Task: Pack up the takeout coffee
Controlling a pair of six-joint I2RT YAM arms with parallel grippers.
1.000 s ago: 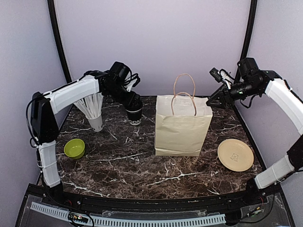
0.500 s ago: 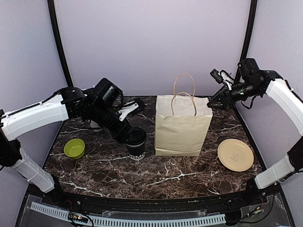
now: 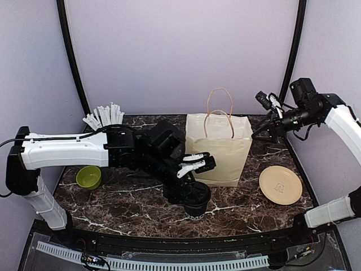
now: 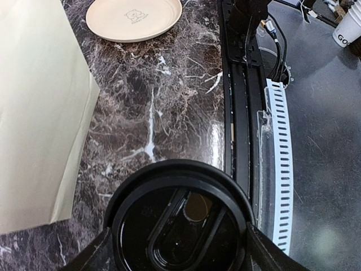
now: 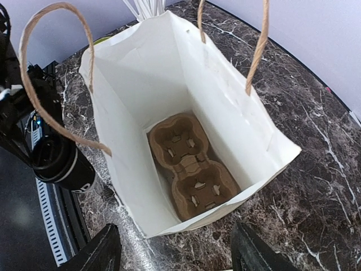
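swung forward since the earlier frame, your left arm has carried the small black-sleeved paper cup with the round black plastic lid (image 3: 195,204) from beside the bag's left face to the near edge of the dark marble table (image 3: 130,210), likely to set it down in front of the bag. the tall cream paper bag with twine handles (image 3: 218,151) stands upright and open-mouthed just behind the cup. your right gripper (image 5: 179,255) hovers beside the bag's right rim, fingers spread wide and empty, apparently to watch the opening. the left gripper (image 3: 188,191) pinches the cup around its top, a finger on either side of the lid; you cannot tell from these views whether its base rests on the marble. a brown cardboard cup carrier (image 5: 189,167) lies on the bag's floor, ready to seat the cup.
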